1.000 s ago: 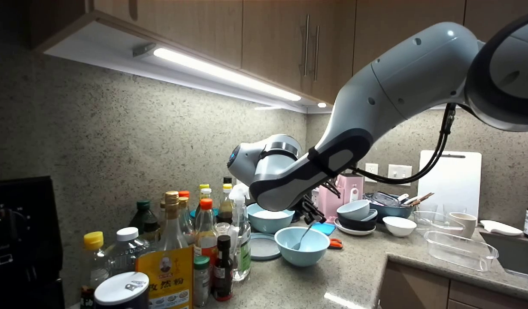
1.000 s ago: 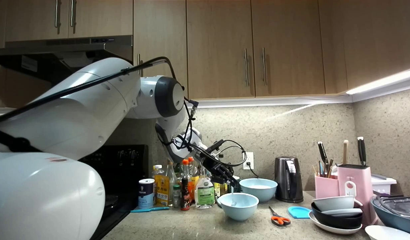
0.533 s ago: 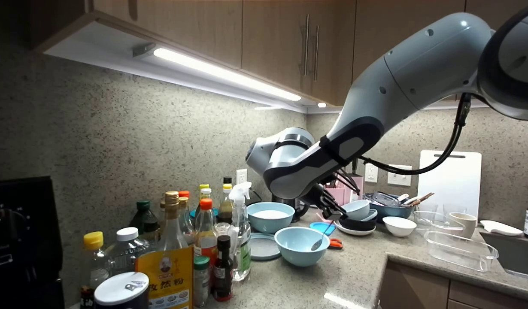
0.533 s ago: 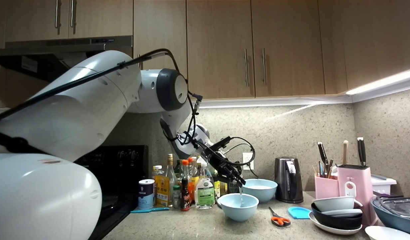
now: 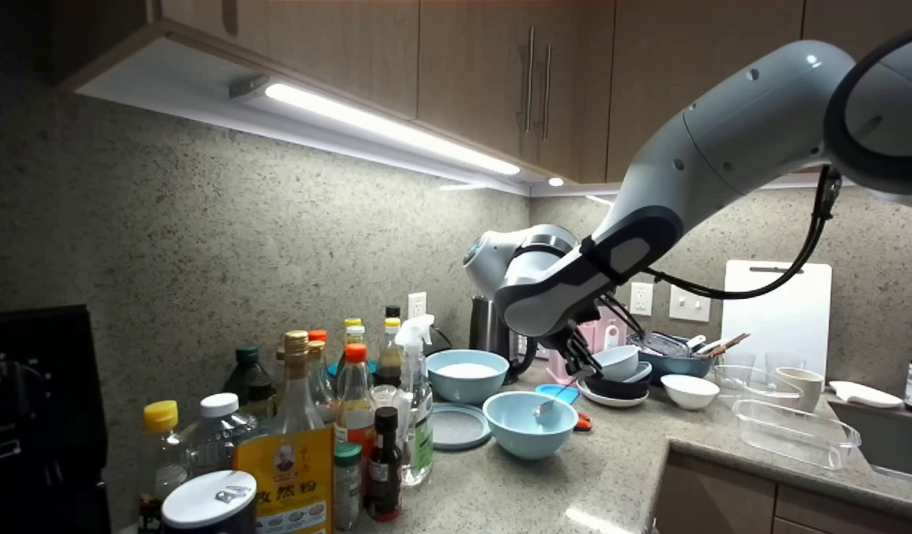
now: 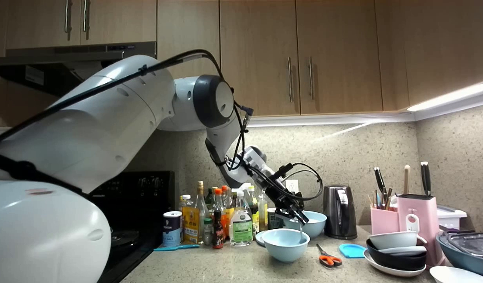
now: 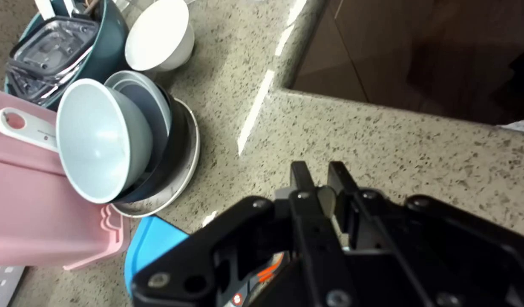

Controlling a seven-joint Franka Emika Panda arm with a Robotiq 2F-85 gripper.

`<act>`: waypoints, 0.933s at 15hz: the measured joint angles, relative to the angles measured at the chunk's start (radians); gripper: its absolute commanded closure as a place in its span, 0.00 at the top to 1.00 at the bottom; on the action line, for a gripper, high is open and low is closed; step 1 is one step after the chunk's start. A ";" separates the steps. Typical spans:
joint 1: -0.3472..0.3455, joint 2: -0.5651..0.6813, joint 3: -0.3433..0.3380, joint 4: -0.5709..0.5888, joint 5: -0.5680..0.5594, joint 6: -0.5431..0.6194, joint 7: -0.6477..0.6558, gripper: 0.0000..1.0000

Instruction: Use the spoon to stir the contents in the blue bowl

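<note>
The pincer (image 7: 318,174) is nearly closed; it holds the spoon (image 5: 544,407) — tilted into the blue bowl (image 5: 529,439).

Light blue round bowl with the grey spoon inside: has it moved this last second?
Yes: in an exterior view, the bowl shifted slightly right, toward the orange-handled scissors.

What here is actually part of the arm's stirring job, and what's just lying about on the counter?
Part of the job:
gripper, closed on the spoon
front blue bowl, with the spoon's head inside

Just lying about:
orange-handled scissors
dark kettle
pink knife block
spray bottle
salt canister
</note>
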 measured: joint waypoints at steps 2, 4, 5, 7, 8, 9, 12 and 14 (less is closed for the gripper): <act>0.004 0.002 -0.002 0.003 -0.028 0.061 0.000 0.04; 0.021 0.005 -0.002 0.007 -0.060 0.092 -0.002 0.04; 0.033 0.008 -0.002 0.009 -0.075 0.099 -0.003 0.04; 0.062 0.016 0.001 0.011 -0.101 0.102 -0.008 0.04; 0.077 0.021 0.003 0.011 -0.109 0.102 -0.011 0.04; 0.093 0.027 0.005 0.011 -0.114 0.100 -0.014 0.04; 0.130 0.039 0.008 0.011 -0.116 0.069 -0.017 0.04; 0.143 0.041 0.009 0.009 -0.116 0.009 -0.017 0.04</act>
